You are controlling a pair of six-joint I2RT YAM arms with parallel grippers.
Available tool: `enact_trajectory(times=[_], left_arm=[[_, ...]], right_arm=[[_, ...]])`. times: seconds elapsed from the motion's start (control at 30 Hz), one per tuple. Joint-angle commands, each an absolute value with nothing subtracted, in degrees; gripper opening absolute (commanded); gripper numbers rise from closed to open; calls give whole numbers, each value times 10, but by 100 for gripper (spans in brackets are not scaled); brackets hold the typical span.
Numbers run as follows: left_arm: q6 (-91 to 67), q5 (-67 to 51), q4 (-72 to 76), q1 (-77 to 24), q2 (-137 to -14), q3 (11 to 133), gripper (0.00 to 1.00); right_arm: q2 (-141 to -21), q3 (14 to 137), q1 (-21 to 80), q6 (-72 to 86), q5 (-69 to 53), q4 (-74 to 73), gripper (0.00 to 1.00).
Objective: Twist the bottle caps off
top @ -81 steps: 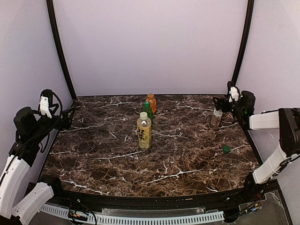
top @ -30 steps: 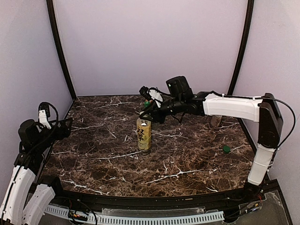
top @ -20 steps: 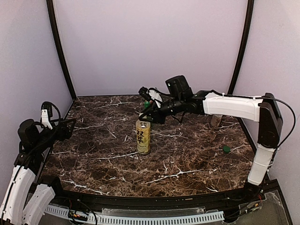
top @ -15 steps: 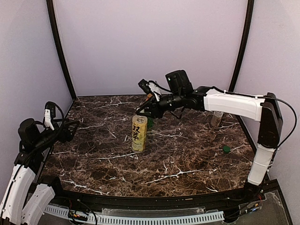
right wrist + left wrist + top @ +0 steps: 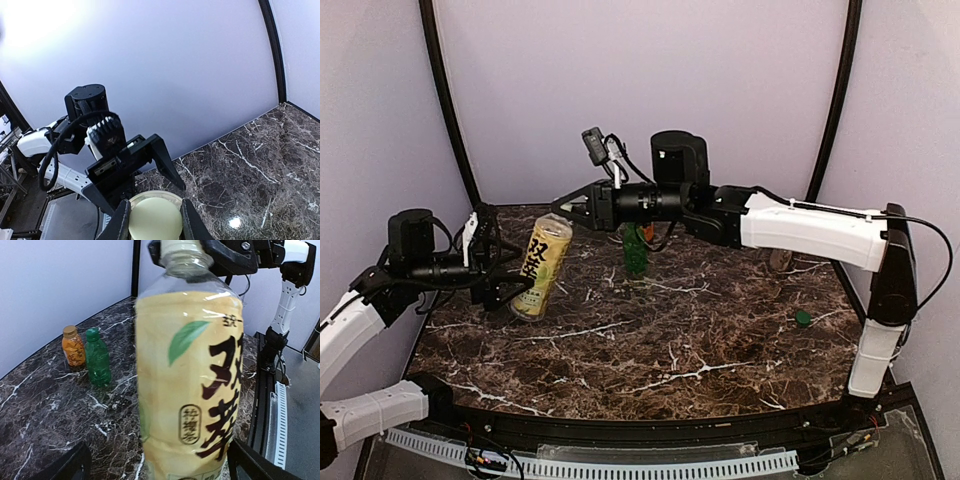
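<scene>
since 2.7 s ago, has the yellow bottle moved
Yes. The yellow bottle has shifted left, away from the green bottle, and now leans, its cap between the fingers of the right gripper.

Worktop (image 5: 720, 340): dark brown marble pattern, white veins.
Backdrop (image 5: 640, 90): plain lilac, beyond far and side edges.
Poles (image 5: 445, 100): black, curved, at far corners.
Strip (image 5: 650, 466): white, slotted, along near edge.

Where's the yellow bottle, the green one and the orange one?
Tall yellow plastic bottle (image 5: 190, 390): left wrist view, label.
Small green plastic bottle (image 5: 98, 362): left wrist view, body.
Squat orange plastic bottle (image 5: 74, 349): left wrist view, body.
</scene>
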State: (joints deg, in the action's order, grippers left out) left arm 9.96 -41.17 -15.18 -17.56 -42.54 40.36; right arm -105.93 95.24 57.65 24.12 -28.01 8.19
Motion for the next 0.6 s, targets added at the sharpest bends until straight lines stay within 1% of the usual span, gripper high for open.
enact_trajectory(times=[0.0,0.1,0.27,0.33,0.37,0.43,0.47,0.57], left_arm=[[127,-454,-165,-200,-440,416,94],[127,-467,-166,-222,-443,411,93],[101,-474,-154,-225,-453,418,90],[93,-470,-145,-225,-456,423,84],[92,-470,-143,-225,-457,425,78],[93,-468,-141,-225,-460,425,71],[93,-468,-141,-225,-460,424,70],[85,-469,-130,-225,-462,417,62]], right_arm=[[-1068,978,595,260,-247,120,0],[-1066,975,603,256,-237,122,0],[-1067,971,610,250,-229,129,0],[-1065,970,611,252,-231,133,0],[-1064,968,612,253,-231,136,0],[-1063,967,612,256,-232,141,0],[-1063,966,612,257,-233,144,0],[-1065,969,613,261,-235,150,0]])
